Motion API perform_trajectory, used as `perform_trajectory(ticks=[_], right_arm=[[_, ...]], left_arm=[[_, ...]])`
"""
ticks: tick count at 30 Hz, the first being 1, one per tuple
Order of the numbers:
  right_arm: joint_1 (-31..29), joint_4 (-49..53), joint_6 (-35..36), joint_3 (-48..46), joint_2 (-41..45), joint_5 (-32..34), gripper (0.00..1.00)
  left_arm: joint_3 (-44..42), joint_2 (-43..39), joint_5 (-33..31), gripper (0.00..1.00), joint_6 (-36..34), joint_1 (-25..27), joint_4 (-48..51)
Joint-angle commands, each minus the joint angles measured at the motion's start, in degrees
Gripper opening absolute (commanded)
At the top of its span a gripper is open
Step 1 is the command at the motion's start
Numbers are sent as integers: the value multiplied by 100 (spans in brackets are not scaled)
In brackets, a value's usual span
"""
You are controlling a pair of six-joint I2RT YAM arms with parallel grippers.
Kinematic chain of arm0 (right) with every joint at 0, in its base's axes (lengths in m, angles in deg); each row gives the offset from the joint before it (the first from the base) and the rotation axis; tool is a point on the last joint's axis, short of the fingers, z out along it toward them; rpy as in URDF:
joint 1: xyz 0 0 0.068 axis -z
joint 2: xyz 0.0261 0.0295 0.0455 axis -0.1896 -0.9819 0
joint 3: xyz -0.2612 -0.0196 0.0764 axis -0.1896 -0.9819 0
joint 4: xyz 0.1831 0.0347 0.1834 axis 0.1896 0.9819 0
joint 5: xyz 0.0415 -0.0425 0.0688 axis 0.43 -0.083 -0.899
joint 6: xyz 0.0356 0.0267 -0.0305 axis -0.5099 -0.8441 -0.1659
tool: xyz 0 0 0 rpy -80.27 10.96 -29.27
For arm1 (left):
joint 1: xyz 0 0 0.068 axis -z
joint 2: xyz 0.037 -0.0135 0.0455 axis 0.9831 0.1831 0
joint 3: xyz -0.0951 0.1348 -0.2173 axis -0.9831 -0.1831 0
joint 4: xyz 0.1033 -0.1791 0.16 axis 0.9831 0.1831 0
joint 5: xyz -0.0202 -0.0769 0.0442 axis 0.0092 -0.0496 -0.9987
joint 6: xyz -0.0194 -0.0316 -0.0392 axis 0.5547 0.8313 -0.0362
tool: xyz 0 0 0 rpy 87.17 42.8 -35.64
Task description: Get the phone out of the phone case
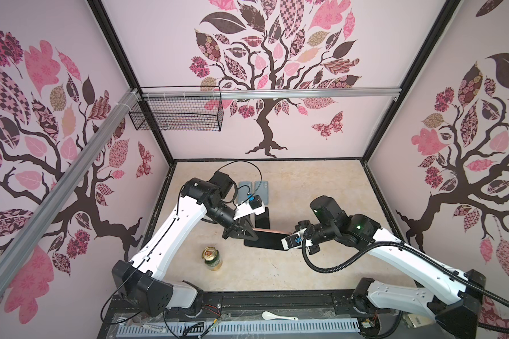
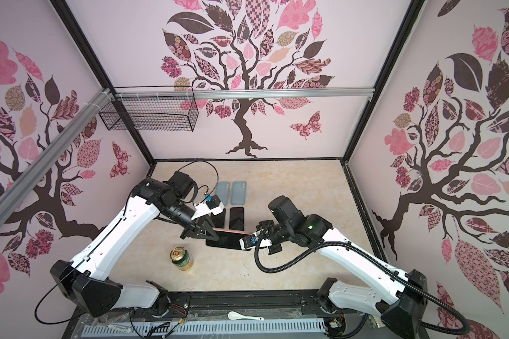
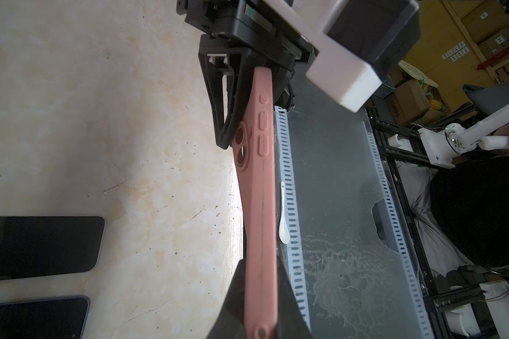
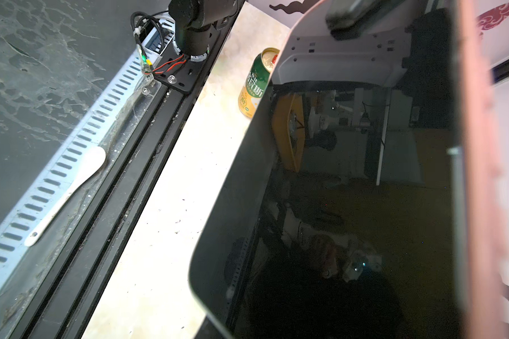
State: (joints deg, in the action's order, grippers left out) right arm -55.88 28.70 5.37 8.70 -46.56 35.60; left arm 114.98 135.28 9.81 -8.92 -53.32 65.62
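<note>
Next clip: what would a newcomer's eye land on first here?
The pink phone case, held on edge at mid-table with the left gripper and right gripper shut on its two ends; the dark phone appears swung partly out below it. Next come the green can, standing alone nearer the front, and the bare phones and grey-blue cases laid out behind the grippers.

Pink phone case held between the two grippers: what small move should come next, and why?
Probably lift the pink silicone phone case slightly upward. The left gripper and right gripper each pinch one end, and the black-screened phone already leans out along one long edge, so a small pull may free it.
</note>
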Motion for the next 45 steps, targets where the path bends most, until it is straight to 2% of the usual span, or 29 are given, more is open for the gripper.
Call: perform_trajectory(ticks=[1,9,10,11,14,17,22,26,32,36,39,45], right_arm=[[317,-1947,-352,144,151,-632,0],[500,-1989,-620,-290,477,-1031,0],[503,-2002,-689,-346,536,-1074,4],[498,-2053,-768,-414,613,-1075,16],[497,-2169,-1072,-605,889,-890,43],[496,-2471,-1679,-894,1164,-439,55],[645,-3364,-2976,-1404,1536,4,55],[937,-4356,-3925,-1922,1816,-183,54],[1232,-6094,-5457,-2510,1880,-102,51],[1234,-7190,-6264,-2679,1635,-264,51],[1234,-7901,-6503,-2729,1445,-451,52],[1233,-8051,-6171,-2604,1227,-600,53]], left_arm=[[109,14,538,0,40,204,-276],[-17,-150,371,0,334,175,-683],[-27,-185,341,0,397,147,-753],[-56,-237,331,0,464,111,-860],[-278,-547,230,0,890,-35,-1451],[-661,-1019,-52,0,1505,-91,-2378],[-1301,-1757,-376,0,2381,-116,-3630],[-1962,-2316,-726,0,3314,-125,-4881],[-2853,-2969,-1473,0,4537,-126,-6552],[-3296,-3231,-1411,0,5185,-126,-7508],[-3413,-3213,-1068,0,5358,-126,-7819],[-3460,-3084,-625,0,5398,-126,-8007]])
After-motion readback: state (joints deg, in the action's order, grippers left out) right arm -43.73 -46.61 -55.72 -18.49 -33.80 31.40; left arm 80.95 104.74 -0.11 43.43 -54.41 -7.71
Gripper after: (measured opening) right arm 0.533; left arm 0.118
